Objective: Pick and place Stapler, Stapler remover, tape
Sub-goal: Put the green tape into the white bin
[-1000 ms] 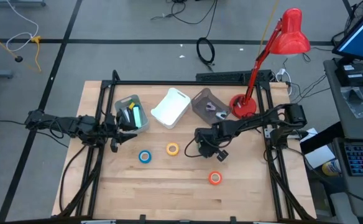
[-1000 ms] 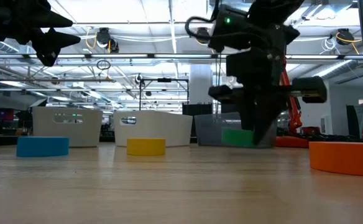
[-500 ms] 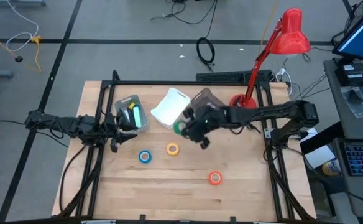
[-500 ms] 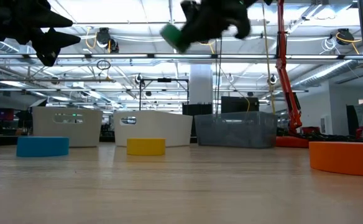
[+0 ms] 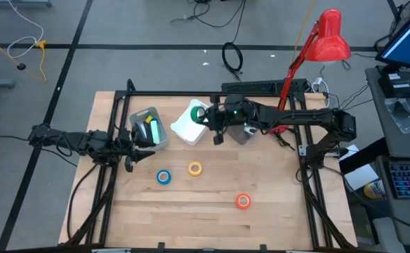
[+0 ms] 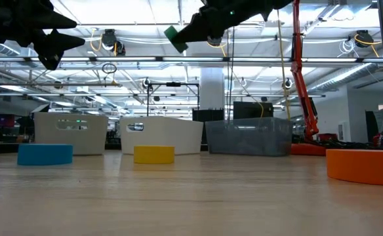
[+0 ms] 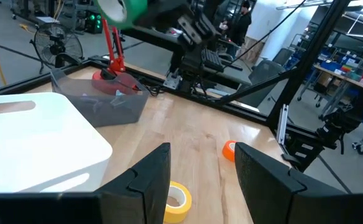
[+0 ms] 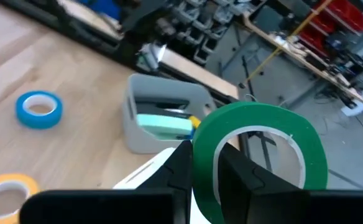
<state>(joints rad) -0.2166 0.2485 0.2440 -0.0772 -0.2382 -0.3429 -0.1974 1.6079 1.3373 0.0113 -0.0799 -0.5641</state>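
High view: green tape is held clamped in the right gripper above the white bin; blue, yellow and orange rolls are left on the table; the left gripper, jaws apart, is parked left.

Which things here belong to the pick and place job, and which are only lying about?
Belonging to the job:
- green tape, held by the right gripper over the white bin
- blue tape
- yellow tape
- orange tape

Just there:
- red desk lamp
- power strip
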